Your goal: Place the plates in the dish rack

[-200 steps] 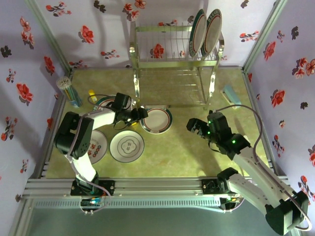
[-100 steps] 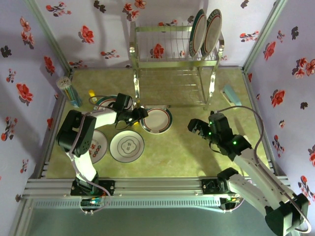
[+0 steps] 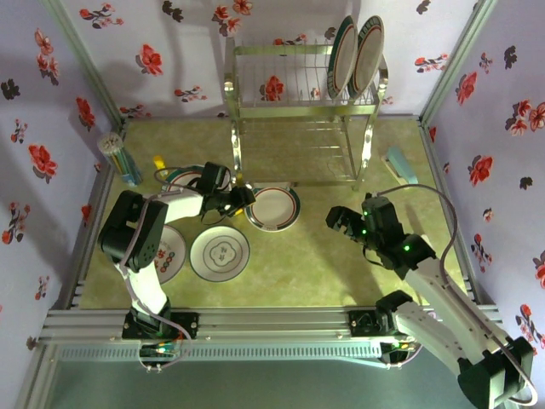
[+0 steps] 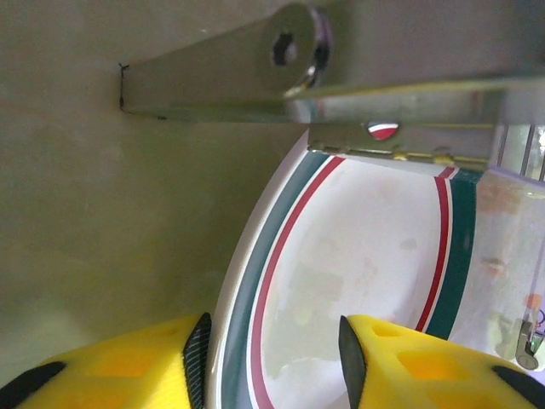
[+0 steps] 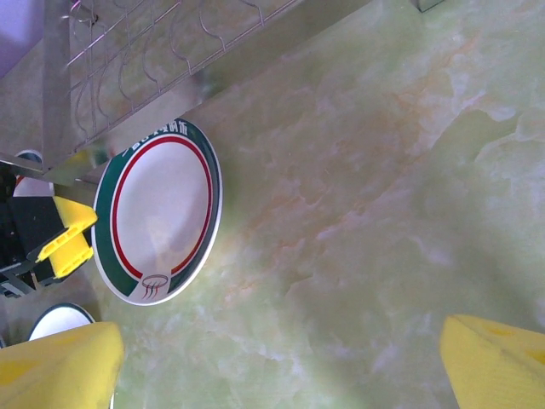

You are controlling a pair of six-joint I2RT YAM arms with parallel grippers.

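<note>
Top external view: left gripper (image 3: pixel 241 201), jaws parted astride the rim and not yet pinching, has the round white plate with green-and-red bands (image 3: pixel 274 207) at its 3 o'clock. The tall shiny wire dish rack (image 3: pixel 289 105) stands beyond the plate, at 12 o'clock.

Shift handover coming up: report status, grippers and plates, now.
Left gripper: jaws astride rim of banded plate, grip unconfirmed. Right gripper open, empty, over table. Two plates stand in dish rack. Rack leg close beside banded plate.
</note>
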